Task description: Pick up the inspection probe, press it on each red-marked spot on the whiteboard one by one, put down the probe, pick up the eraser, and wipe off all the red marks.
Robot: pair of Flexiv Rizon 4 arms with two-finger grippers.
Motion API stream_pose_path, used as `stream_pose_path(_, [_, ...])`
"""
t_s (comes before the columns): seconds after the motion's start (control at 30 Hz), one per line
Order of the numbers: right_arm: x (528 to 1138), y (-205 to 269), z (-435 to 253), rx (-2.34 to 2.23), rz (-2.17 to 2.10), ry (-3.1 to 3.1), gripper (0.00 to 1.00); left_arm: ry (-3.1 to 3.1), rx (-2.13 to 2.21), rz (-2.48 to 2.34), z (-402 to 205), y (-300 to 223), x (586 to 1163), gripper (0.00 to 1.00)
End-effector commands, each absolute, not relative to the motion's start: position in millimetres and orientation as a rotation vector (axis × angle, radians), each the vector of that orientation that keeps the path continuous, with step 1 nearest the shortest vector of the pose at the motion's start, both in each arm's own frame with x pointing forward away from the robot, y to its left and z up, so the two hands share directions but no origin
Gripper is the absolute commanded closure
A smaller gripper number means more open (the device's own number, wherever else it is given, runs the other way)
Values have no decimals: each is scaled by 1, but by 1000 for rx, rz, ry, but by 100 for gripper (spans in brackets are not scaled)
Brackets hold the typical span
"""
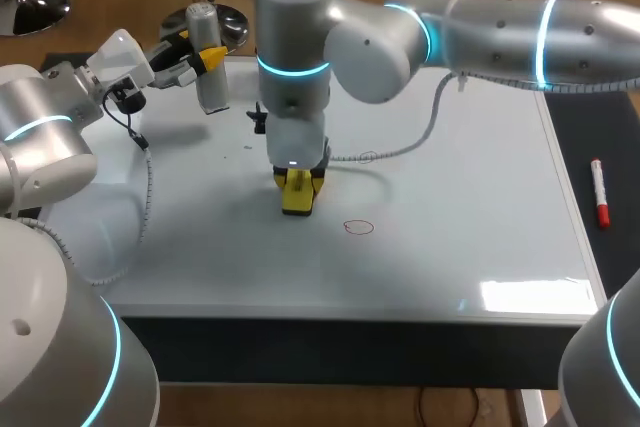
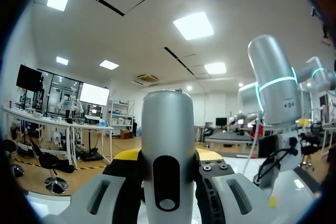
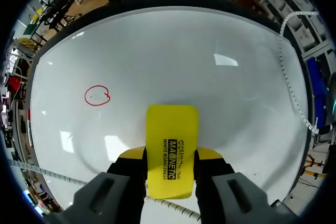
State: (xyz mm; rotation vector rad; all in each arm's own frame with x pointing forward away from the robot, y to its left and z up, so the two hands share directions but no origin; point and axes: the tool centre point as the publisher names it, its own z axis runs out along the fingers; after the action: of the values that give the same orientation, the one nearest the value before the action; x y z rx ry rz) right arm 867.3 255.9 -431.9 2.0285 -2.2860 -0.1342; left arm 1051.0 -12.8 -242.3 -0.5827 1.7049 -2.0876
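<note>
Currently wiping stage: right end effector [image 3: 170, 157] clamped on eraser [image 3: 172, 129]; two red marks [image 3: 97, 96] left, one near whiteboard's [image 1: 450, 227] middle, one farther back; left end effector [image 2: 168, 158] grips probe [image 2: 168, 124].

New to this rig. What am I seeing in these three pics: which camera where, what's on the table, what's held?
Two robot arms work over a whiteboard. The head view looks down from above and behind; each round picture comes from a camera on one arm's wrist. The left tool is shut on a grey probe, held upright at the board's far left. The right tool is shut on a yellow eraser, near mid-board. Two red circles are drawn on the board nearby; a red marker pen lies beyond the board's right edge.
</note>
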Motion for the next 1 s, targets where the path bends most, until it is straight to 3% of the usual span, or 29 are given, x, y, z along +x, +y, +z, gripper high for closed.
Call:
stream_pose_path(0.03, [869,248,-434,2021,-125,-2284,100,1704,-583,-2090,-241,-12,1052,100])
stream_pose_path(1.0, [867,216,-424,1961,-102,-2298,100,1704,-583,-2090,-241,-12,1052,100])
